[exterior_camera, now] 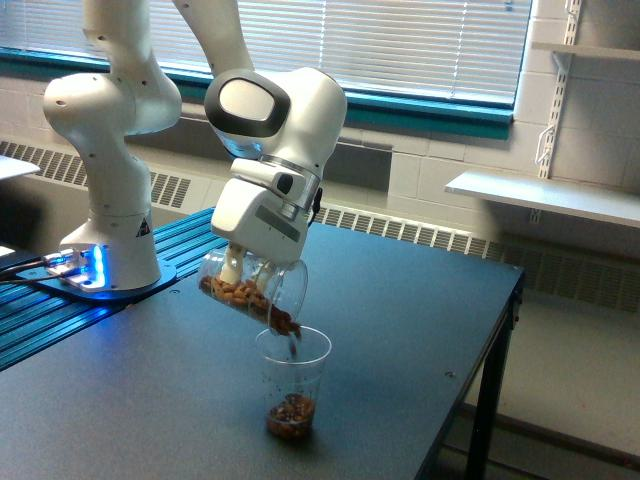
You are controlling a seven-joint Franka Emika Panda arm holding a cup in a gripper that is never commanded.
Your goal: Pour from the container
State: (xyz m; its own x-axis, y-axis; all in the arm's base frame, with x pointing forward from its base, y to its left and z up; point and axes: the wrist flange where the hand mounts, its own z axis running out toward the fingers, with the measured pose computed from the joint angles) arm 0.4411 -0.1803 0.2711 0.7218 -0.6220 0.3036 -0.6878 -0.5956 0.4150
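Room: window blinds [420, 40] and a radiator along the wall; dark table [400, 330] in front.
Container: clear cup [250, 290], tipped mouth-down toward the exterior view's right, just above the second cup [291, 385].
Contents: brown pieces [240, 293] lie along the lower wall; some are falling from the lip.
Second cup: upright on the table, small brown pile at the bottom.
End effector: closed on the container [240, 268]; fingers mostly hidden.
Handling: judged light, thin-walled, smooth, easily crushed; best gripped on the side walls near the base, with moderate force.
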